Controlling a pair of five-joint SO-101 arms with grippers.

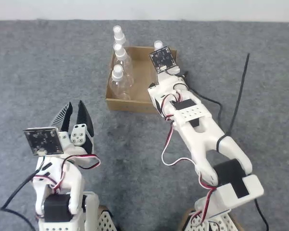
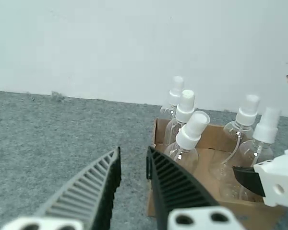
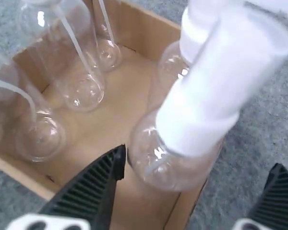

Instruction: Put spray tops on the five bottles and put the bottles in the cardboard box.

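A cardboard box (image 1: 127, 104) stands at the table's far middle, and several clear bottles with white spray tops (image 2: 194, 128) stand upright in it. My right arm (image 1: 192, 115) stretches over the box's right side. In the right wrist view my right gripper (image 3: 199, 160) is open wide above the box floor (image 3: 105, 127), and a capped bottle (image 3: 173, 163) stands between its fingers with neither finger touching it. My left gripper (image 1: 74, 107) is back at the near left, well short of the box, its black fingers (image 2: 175, 184) slightly open and holding nothing.
Grey carpet (image 1: 48, 62) covers the table to a white wall (image 2: 110, 43) behind the box. A black cable (image 1: 238, 98) trails right of the right arm. Open carpet lies between the left gripper and the box.
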